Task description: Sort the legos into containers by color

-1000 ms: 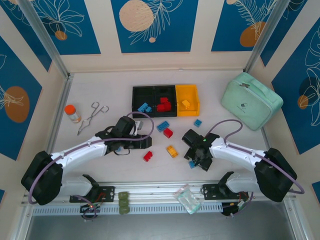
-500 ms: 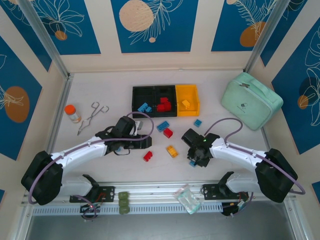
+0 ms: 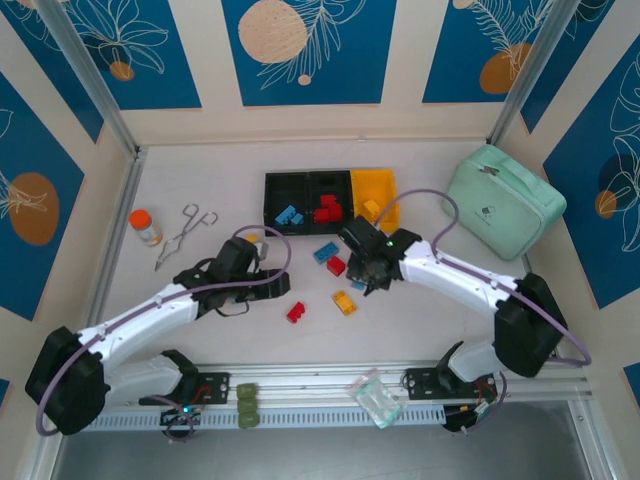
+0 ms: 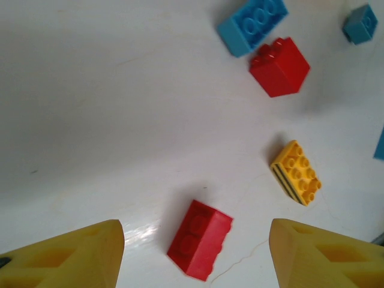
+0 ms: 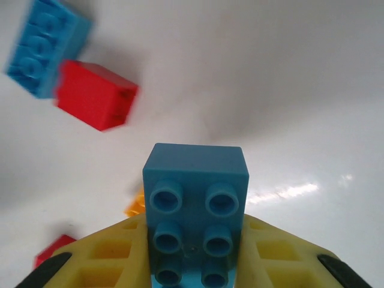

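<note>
Right gripper point(image 5: 195, 240) — jaws clamped on one blue brick point(image 5: 195, 192), studs toward the wrist camera, over the table point(image 4: 90, 90). Left gripper point(image 4: 193, 228): jaws about half open, holding nothing, a red brick point(image 4: 200, 247) lying on the table between the fingers.

Loose legos: two red, two yellow point(image 4: 296, 172), one large blue point(image 4: 252, 25), one small blue point(image 4: 360, 23).

Containers point(image 3: 331, 176): three in a row, two black, one yellow — the pieces inside are too small to count surely.
</note>
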### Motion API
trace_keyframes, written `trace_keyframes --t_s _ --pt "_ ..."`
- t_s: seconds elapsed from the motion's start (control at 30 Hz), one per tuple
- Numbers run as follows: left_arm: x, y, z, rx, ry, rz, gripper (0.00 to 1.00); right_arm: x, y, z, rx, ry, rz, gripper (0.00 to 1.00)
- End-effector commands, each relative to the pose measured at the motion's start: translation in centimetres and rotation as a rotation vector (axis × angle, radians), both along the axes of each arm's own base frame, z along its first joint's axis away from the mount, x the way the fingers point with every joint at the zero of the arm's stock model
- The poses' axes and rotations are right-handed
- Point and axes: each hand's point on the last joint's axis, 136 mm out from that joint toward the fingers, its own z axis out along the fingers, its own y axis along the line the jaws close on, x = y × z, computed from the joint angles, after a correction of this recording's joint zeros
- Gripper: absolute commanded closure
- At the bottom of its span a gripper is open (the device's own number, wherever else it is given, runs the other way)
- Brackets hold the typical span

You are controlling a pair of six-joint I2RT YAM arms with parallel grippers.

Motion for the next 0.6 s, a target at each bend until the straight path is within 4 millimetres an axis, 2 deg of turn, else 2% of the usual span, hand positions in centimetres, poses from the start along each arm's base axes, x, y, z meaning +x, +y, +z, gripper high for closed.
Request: trace_keyframes --t_s 0.0,0.13,0.23,0.57 --pt "-0.6 3.5 -1.1 0.083 0.049 0.110 0.35 2.6 2.9 1.6 -0.001 -0.056 0.128 0.72" --pt "-1.0 6.0 -1.2 0.121 0.062 0.180 0.35 5.5 6.3 2.5 0.015 -0.076 0.209 0.72" --pt "-1.3 7.0 -1.1 0.122 0.064 0.208 0.35 7.6 8.8 3.3 0.033 -0.097 0.260 0.72" --pt "-1.8 7.5 -0.9 0.105 0.069 0.223 0.36 14.0 14.8 2.6 0.081 -0.078 0.334 0.71"
